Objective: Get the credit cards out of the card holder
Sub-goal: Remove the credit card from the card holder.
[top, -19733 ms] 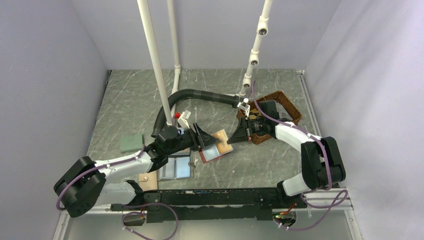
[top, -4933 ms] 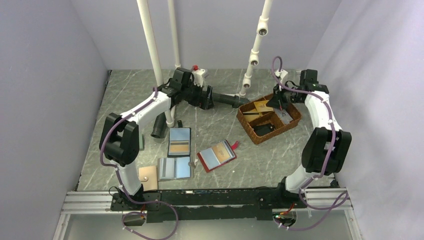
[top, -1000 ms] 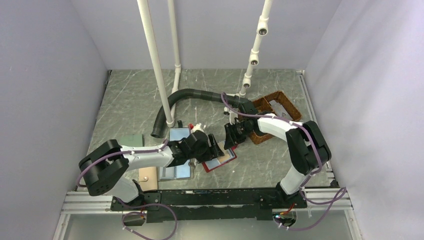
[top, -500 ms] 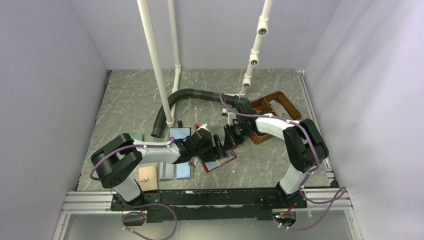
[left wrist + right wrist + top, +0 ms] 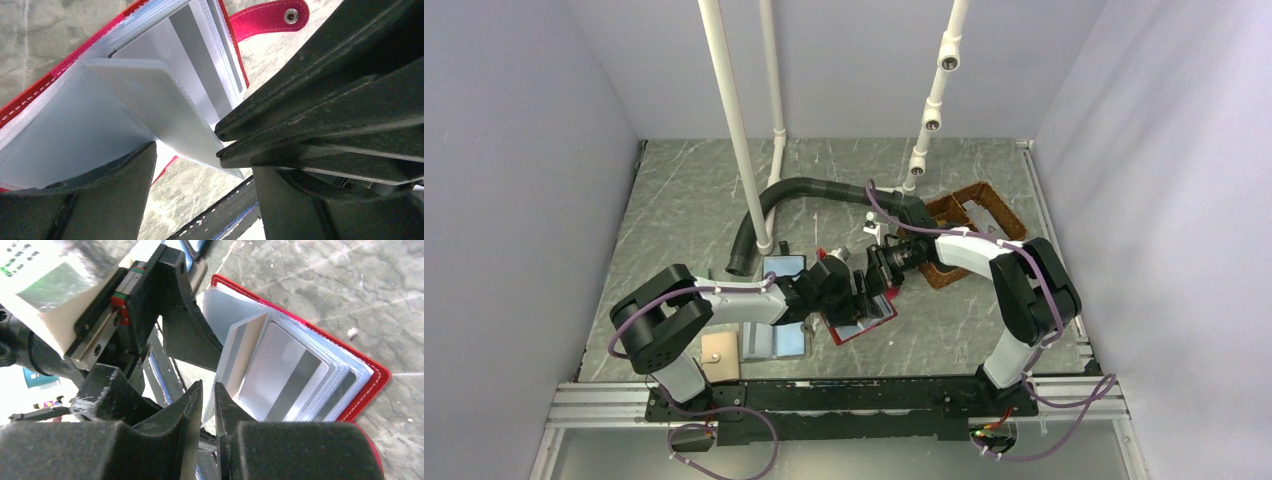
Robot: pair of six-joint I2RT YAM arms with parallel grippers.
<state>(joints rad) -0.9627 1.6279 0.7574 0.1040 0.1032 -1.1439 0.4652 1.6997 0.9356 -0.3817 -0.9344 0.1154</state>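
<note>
The red card holder (image 5: 865, 326) lies open on the table between both grippers, its clear sleeves fanned up (image 5: 371, 384). Its red snap tab (image 5: 270, 17) points away. A pale card with a grey stripe (image 5: 170, 107) sticks partly out of the sleeves. My right gripper (image 5: 208, 390) is slightly open around the edge of a raised sleeve. More cards (image 5: 292, 375) stay in the sleeves. My left gripper (image 5: 202, 167) is open, one finger (image 5: 100, 195) resting on the clear sleeve panel. In the top view the left gripper (image 5: 854, 294) and right gripper (image 5: 877, 282) almost touch.
A brown wicker basket (image 5: 972, 222) stands at the right behind the right arm. A black corrugated hose (image 5: 804, 190) and white pipes (image 5: 740, 130) are at the back. A dark-framed blue wallet (image 5: 781, 268), a pale blue bifold (image 5: 775, 341) and a tan pouch (image 5: 721, 351) lie left of the holder.
Both grippers have drawn together over the red holder. The left gripper moved right onto the sleeves, and the right gripper moved left and down onto the edge of a raised sleeve.
</note>
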